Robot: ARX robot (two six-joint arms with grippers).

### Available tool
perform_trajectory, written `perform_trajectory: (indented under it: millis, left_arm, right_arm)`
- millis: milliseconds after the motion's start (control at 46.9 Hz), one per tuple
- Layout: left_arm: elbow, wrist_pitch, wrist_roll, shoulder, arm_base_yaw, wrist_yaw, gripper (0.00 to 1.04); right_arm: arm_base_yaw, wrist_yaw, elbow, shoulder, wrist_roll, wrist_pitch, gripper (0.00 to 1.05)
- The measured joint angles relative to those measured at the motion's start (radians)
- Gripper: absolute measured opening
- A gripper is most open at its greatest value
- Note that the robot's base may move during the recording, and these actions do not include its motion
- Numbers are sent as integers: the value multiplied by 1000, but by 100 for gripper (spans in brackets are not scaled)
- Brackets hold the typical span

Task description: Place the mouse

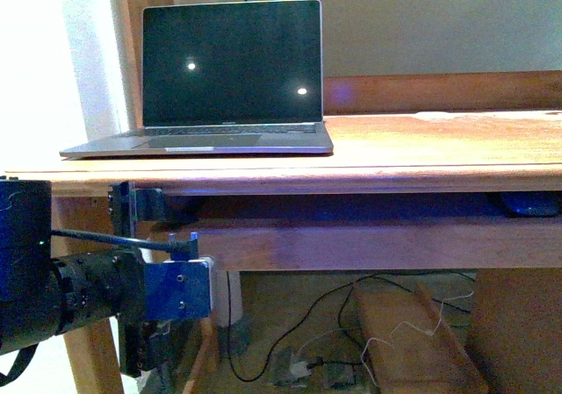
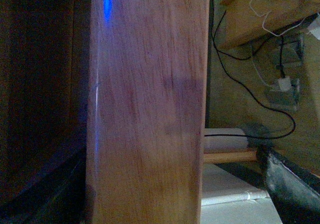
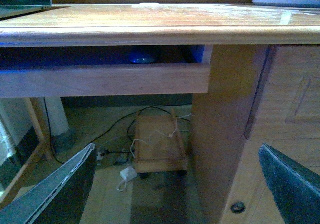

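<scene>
The mouse (image 3: 142, 59) sits in the pull-out shelf (image 3: 100, 79) under the tabletop (image 1: 421, 148), below the laptop (image 1: 230, 69) and well off to the laptop's right. In the front view it is only a dark, low shape (image 1: 525, 204) tucked in the slot. In the right wrist view it is a domed lump catching blue light. It is too dim in there for me to read its long axis, so I would not commit to a wrist angle yet.

My right gripper (image 3: 177, 149) hangs below the laptop's level with its fingers (image 3: 60, 189) spread wide and nothing between them. The mouse lies ahead of it and higher, behind the shelf's front board. I judge this the nearer arm, since the mouse is on the laptop's right side.

The left gripper (image 1: 149, 350) is low, beneath the laptop's left corner and far from the mouse. Its camera shows mostly a wooden board close up, and I cannot tell how its jaws stand.

As I see it, the reach must go over the front board and under the tabletop.
</scene>
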Motion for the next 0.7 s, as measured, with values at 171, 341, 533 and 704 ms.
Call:
perform_trajectory:
  millis: [171,341,533,704]
  left_arm:
    - [19,-230,-133,-79,-45,-77,97]
    - [11,-401,-283,-158,-92,-73,97]
    - [-87,-447,-484,-270,-196,-45,97]
    - [-156,-482,-630,-352,-264,-37,97]
  right_arm:
    - [0,0,0,0,0,0,97]
    - [0,0,0,0,0,0,97]
    - [0,0,0,0,0,0,97]
    - [0,0,0,0,0,0,97]
